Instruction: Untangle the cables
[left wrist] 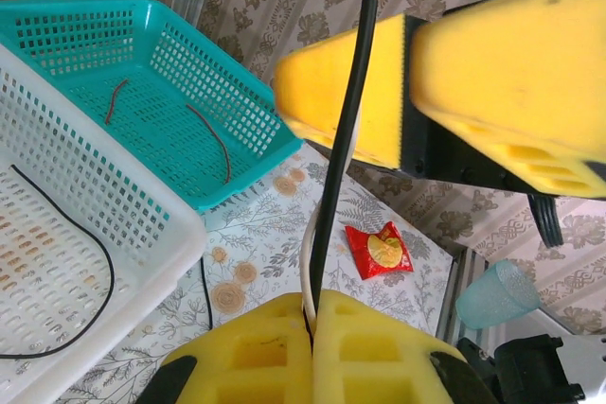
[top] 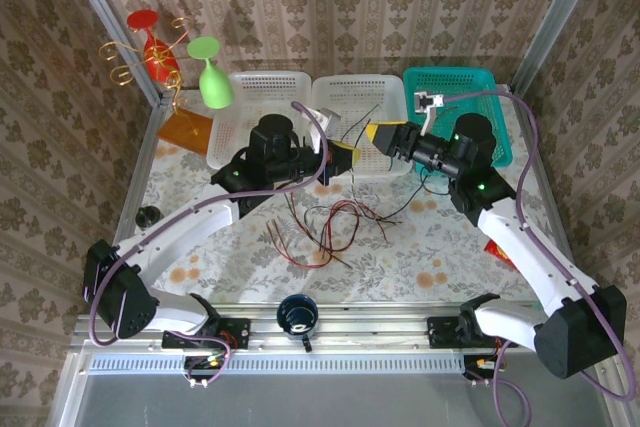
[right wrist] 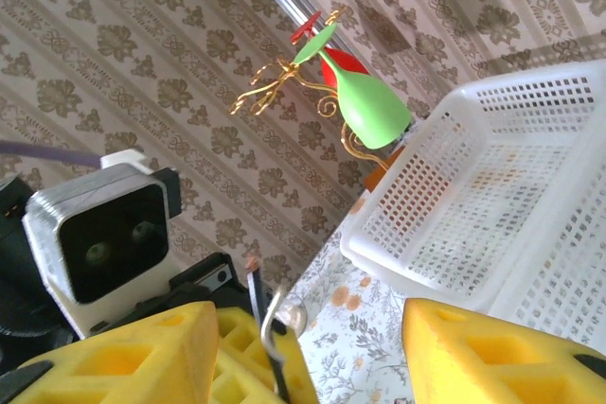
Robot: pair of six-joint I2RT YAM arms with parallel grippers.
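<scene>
Left wrist view: my left gripper (left wrist: 312,317) is clenched on a black cable (left wrist: 341,149), pinching its lower end between the yellow pads. The cable's long axis runs near upright in frame and leans right, with the bare tip pointing up at the wallpaper. In the right wrist view that tip stands between the spread fingers of my right gripper (right wrist: 312,328), which is released and grips nothing. In the top view the loose cables (top: 335,222) are tangled on the table (top: 440,247), just on the arm-base side of both grippers. Two red cables (left wrist: 213,139) lie in the teal basket (left wrist: 237,82). Print on the red packet (left wrist: 379,250) is too blurred to read.
</scene>
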